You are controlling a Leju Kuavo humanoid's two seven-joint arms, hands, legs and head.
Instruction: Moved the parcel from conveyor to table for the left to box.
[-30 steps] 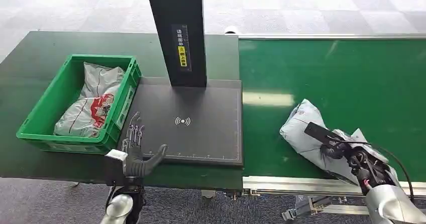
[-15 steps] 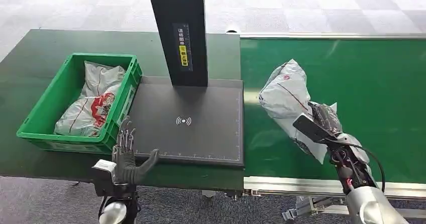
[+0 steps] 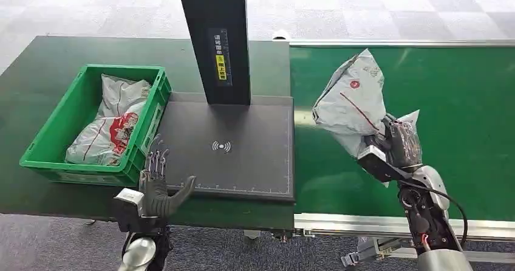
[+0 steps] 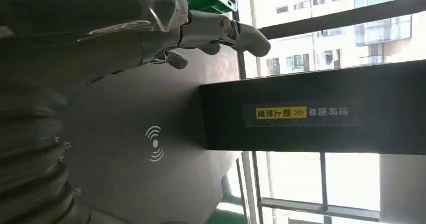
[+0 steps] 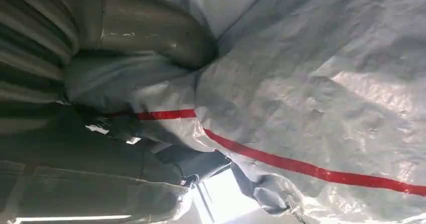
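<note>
My right hand grips a grey plastic parcel with a red stripe and holds it up above the green conveyor belt, near the belt's left end. Up close the parcel is crumpled around my thumb. A dark scanner table with a wireless mark lies left of the belt. My left hand hovers open at the table's near left corner, fingers spread, holding nothing; its fingers show beside the green crate. The green crate at far left holds another grey parcel.
A black upright post with a yellow label stands at the back of the scanner table. The conveyor's metal rail runs along the near edge. Grey floor tiles lie beyond the tables.
My right hand lifted the parcel off the belt, raising it and carrying it left toward the scanner table. My left hand stayed open, shifting only slightly at the table's near corner.
</note>
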